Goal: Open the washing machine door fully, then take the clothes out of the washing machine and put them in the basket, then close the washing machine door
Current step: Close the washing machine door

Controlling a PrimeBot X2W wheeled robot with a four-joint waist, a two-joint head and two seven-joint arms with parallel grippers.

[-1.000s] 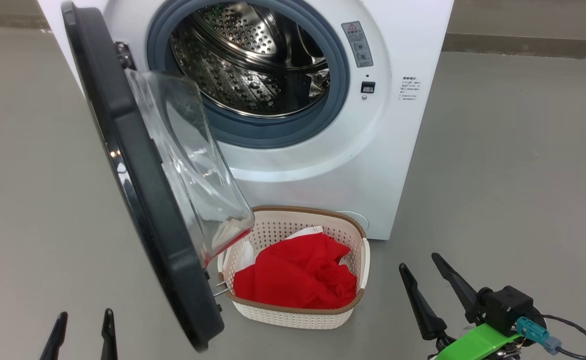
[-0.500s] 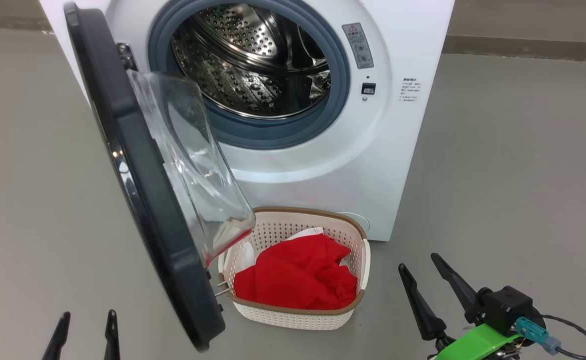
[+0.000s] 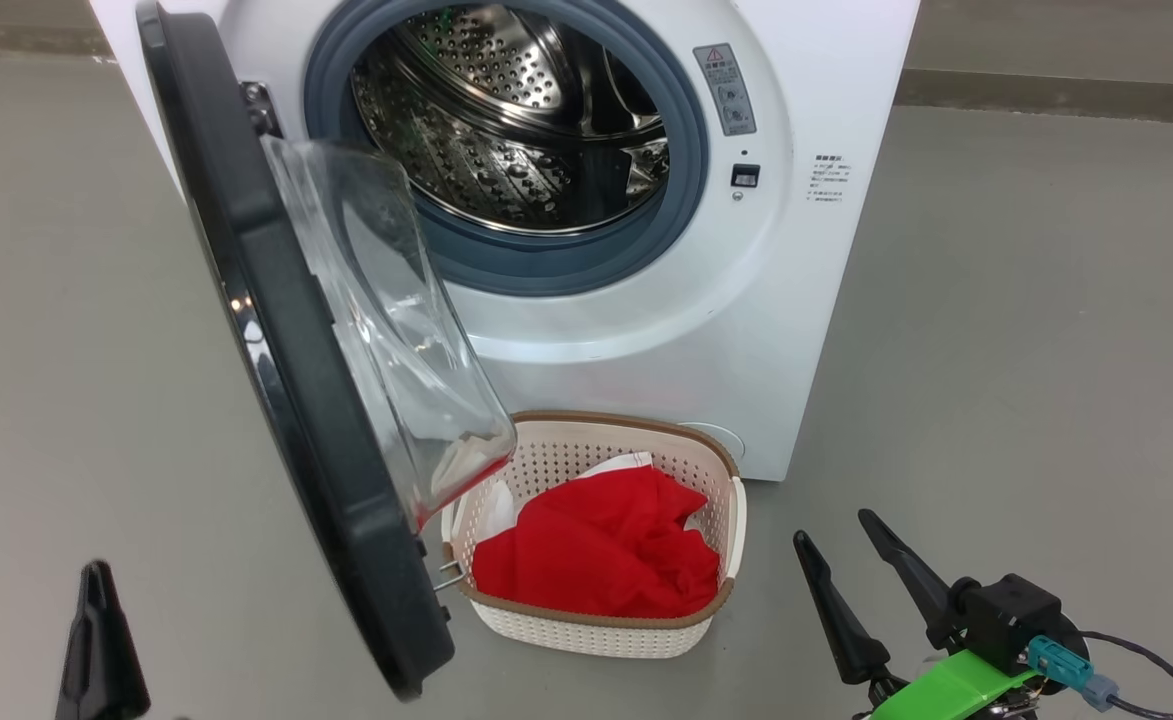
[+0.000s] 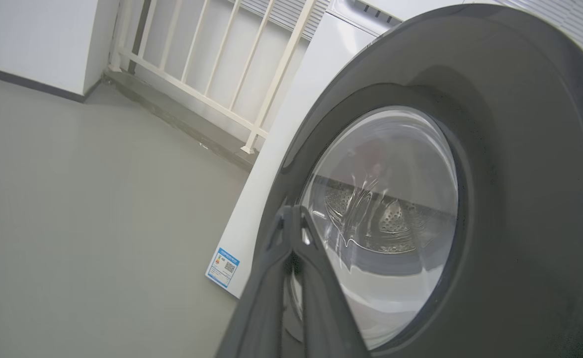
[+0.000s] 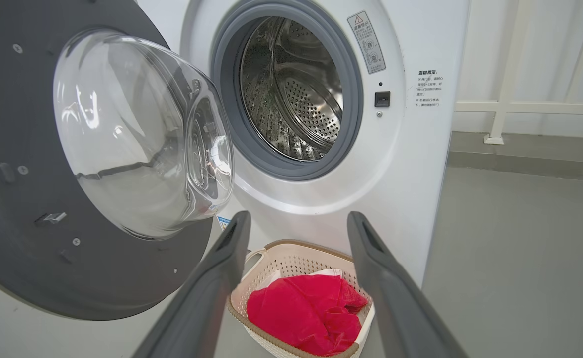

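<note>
Now | head view: black-rimmed round glass washing machine door (image 3: 281, 400) is standing open on white front-loading washing machine (image 3: 746, 330); red clothes (image 3: 596, 555) are lying in cream perforated basket (image 3: 586, 640) | left wrist view: left gripper (image 4: 291, 215) is pinching shut, empty, facing door | right wrist view: right gripper (image 5: 298, 219) is gaping, empty

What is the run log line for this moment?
washing machine door: open; drum: looks empty; clothes: in basket; left gripper: shut, outside door; right gripper: open, empty; next: close door
</note>
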